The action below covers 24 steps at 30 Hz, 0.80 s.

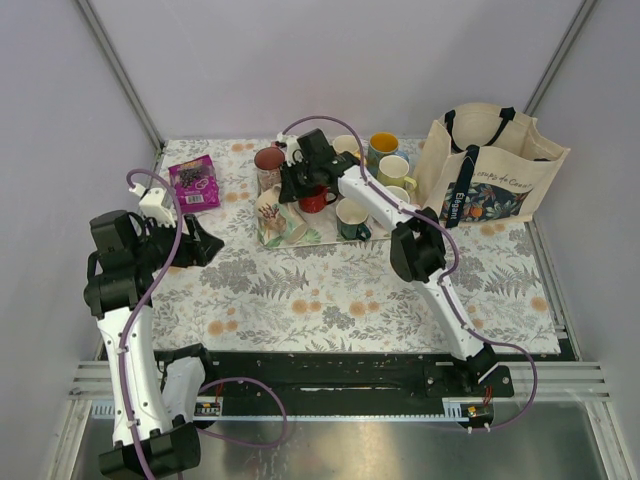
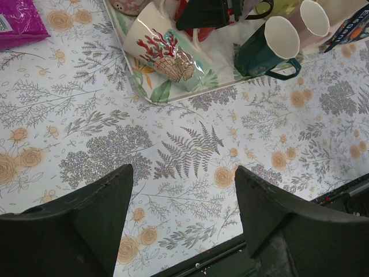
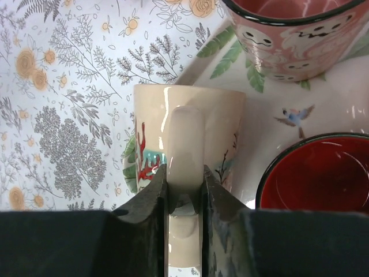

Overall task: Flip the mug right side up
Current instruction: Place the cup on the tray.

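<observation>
Cream mug (image 3: pixel 151 115) lies sideways; right gripper (image 3: pixel 184 176) pinches its handle.

Items on the flowered tablecloth (image 1: pixel 330 290): tray, spare mugs, bag, packet.
We note a leaf-printed tray (image 2: pixel 225 55) at the middle rear, carrying a red mug (image 3: pixel 323 179) with a dark rim and a dark green mug (image 1: pixel 352 222) with a white inside, both upright. We record a pale yellow mug (image 1: pixel 395 170) on the tray's right end, a cream tote bag (image 1: pixel 490 165) with navy handles standing at the far right, and a purple packet (image 1: pixel 194 182) lying flat at the far left.
</observation>
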Available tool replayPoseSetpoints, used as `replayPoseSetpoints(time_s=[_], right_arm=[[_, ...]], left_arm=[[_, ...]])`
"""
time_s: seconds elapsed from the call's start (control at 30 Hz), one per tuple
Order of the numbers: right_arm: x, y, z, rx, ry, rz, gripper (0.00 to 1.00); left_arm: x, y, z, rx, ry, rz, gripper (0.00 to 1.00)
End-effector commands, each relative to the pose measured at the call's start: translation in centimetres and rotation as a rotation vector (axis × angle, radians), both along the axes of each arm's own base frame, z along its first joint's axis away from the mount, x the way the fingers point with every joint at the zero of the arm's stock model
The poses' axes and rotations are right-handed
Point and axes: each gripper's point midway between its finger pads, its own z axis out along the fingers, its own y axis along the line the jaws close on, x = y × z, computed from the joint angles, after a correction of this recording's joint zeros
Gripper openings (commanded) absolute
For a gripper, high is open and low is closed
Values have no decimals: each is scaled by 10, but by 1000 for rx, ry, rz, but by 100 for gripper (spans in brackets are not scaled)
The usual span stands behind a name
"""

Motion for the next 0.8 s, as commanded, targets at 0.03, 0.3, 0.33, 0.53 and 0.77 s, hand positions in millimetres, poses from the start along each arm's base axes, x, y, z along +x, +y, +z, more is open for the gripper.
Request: replayPoseSetpoints(time_s=[0.03, 0.3, 0.33, 0.53, 0.77], right_arm=[[-14, 22, 30, 64, -92, 165, 0], [-51, 25, 106, 308, -270, 321, 0], [-57, 24, 105, 331, -299, 334, 0], [-77, 16, 109, 425, -331, 349, 0], [-90, 10, 112, 483, -404, 366, 0]], left_arm=[[6, -3, 0, -10, -27, -39, 74], [16, -35, -4, 37, -235, -346, 90], [20, -39, -11, 45, -219, -381, 90], [59, -55, -42, 63, -115, -494, 90], [111, -58, -62, 97, -111, -510, 90]])
